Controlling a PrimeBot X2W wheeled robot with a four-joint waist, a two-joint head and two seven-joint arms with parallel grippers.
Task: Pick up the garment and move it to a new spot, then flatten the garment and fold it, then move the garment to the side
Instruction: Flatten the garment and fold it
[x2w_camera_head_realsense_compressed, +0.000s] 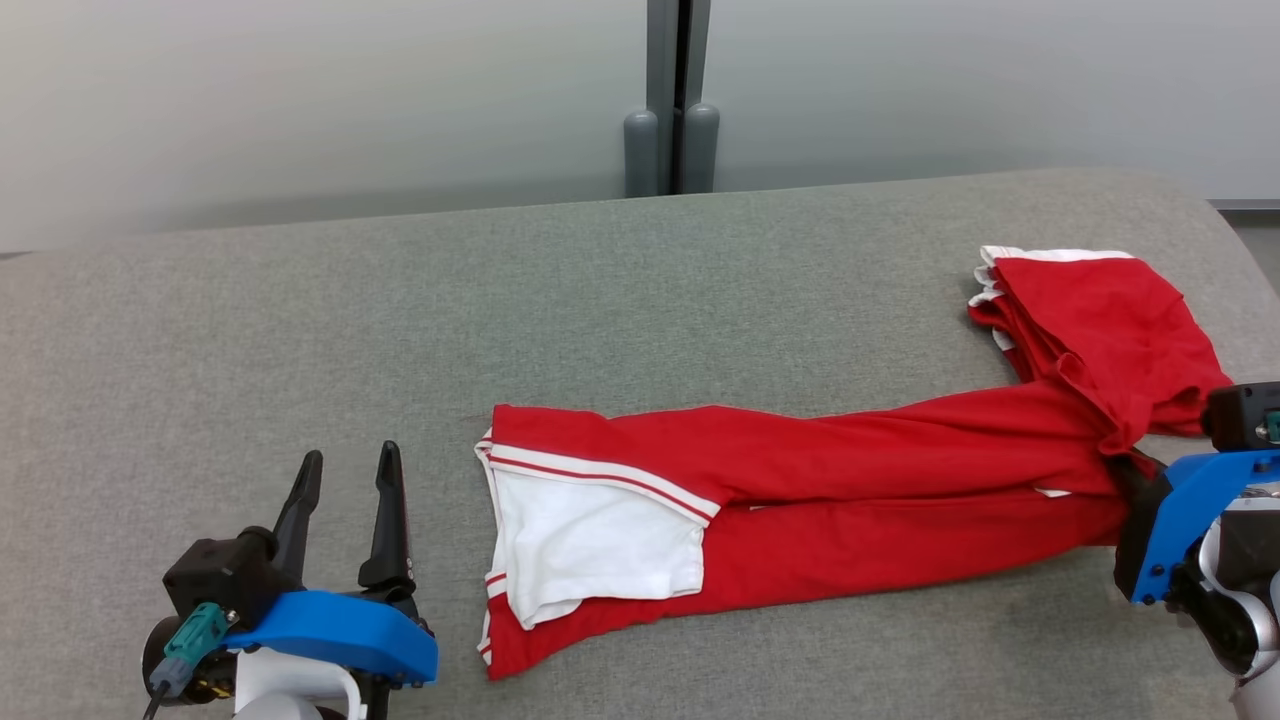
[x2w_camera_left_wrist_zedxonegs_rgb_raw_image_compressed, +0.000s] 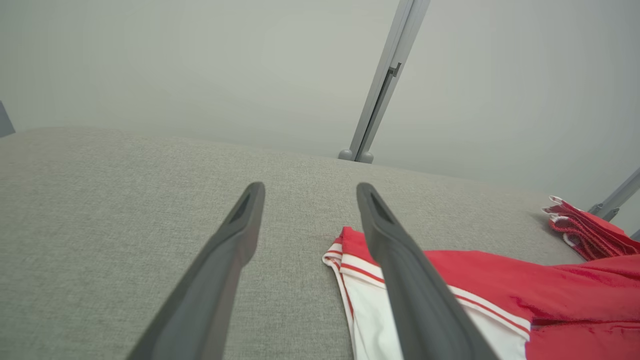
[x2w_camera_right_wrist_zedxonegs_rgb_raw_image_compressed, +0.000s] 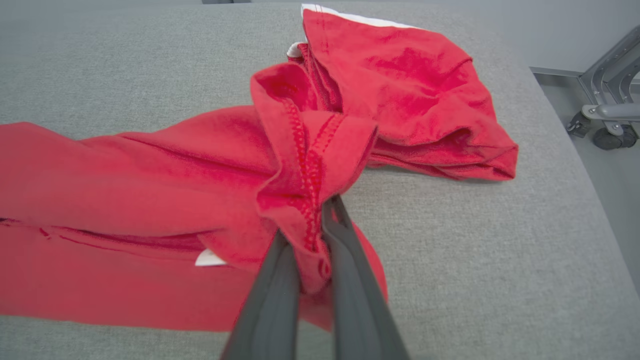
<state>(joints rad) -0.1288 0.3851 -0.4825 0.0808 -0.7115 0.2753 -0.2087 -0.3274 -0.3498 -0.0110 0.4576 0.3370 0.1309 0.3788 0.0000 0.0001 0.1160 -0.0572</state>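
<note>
I'm looking at a grey cloth-covered table (x2w_camera_head_realsense_compressed: 300, 320) with a pale wall and a grey post (x2w_camera_head_realsense_compressed: 672, 100) behind it. The red garment (x2w_camera_head_realsense_compressed: 850, 450) lies stretched across the table's right half, its white-trimmed end turned open toward the middle, its far end held by my right gripper, near a separate folded red garment. My right gripper (x2w_camera_right_wrist_zedxonegs_rgb_raw_image_compressed: 307, 225) is clamped on a bunched red fold with a stitched seam. My left gripper (x2w_camera_head_realsense_compressed: 350, 452) rests low, fingers spread wide, holding nothing, just beside the white-trimmed end.
</note>
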